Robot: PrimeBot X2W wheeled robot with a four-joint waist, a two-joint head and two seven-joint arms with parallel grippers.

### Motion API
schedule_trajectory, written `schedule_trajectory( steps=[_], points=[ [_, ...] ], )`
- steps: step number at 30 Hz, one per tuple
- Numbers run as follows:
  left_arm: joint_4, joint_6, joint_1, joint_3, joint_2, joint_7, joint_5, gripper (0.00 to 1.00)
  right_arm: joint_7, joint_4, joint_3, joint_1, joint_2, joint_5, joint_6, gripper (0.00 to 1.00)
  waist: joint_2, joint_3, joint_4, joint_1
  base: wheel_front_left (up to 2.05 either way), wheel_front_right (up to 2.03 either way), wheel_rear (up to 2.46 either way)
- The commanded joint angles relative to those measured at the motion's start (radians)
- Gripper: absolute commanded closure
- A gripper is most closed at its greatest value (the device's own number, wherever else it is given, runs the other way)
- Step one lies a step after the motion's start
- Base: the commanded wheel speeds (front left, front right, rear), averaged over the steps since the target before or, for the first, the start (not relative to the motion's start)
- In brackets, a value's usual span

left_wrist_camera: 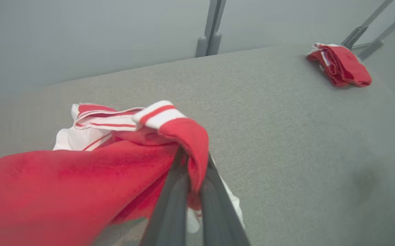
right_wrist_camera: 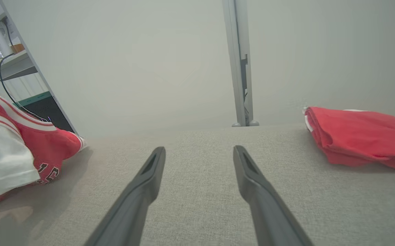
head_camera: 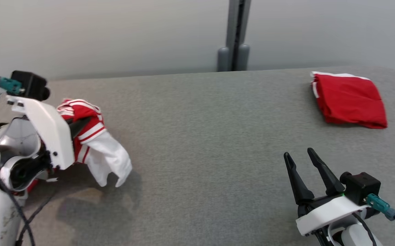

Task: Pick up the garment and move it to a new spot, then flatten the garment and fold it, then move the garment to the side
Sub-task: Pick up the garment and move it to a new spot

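Two garments in our head view: middle left, our left gripper (head_camera: pixel 83 123) clamps the red-white garment (head_camera: pixel 98 150); a folded red cloth (head_camera: pixel 349 100) lies upper right. Left wrist view: we pinch that garment bottom centre. Right wrist view: our right gripper (right_wrist_camera: pixel 198 148) stands wide.

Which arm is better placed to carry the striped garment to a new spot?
Left. The left gripper is shut on the striped garment, cloth draped over its fingers. The right gripper stands open above bare table, well apart from it, nearer the folded red garment.
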Motion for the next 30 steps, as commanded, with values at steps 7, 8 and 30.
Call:
schedule_trajectory(
  steps=[7,8,30],
  points=[
    [-0.024,-0.009,-0.07,-0.082,-0.087,0.015,-0.006,1.0,-0.005,0.01,0.007,-0.012,0.003,0.007,0.0,0.0,0.0,-0.018,-0.161,0.0,0.0,0.0,0.0],
    [-0.019,-0.009,-0.077,-0.097,-0.102,0.016,-0.006,1.0,-0.005,0.009,0.004,-0.017,0.003,0.009,0.0,0.0,0.0,-0.014,-0.179,0.0,0.0,0.0,0.0],
    [0.33,-0.028,-0.297,-0.302,-0.346,-0.253,0.028,0.52,-0.005,0.008,0.019,-0.081,0.033,0.036,0.0,0.0,0.0,0.115,-0.456,0.0,0.0,0.0,0.0]
  ],
)
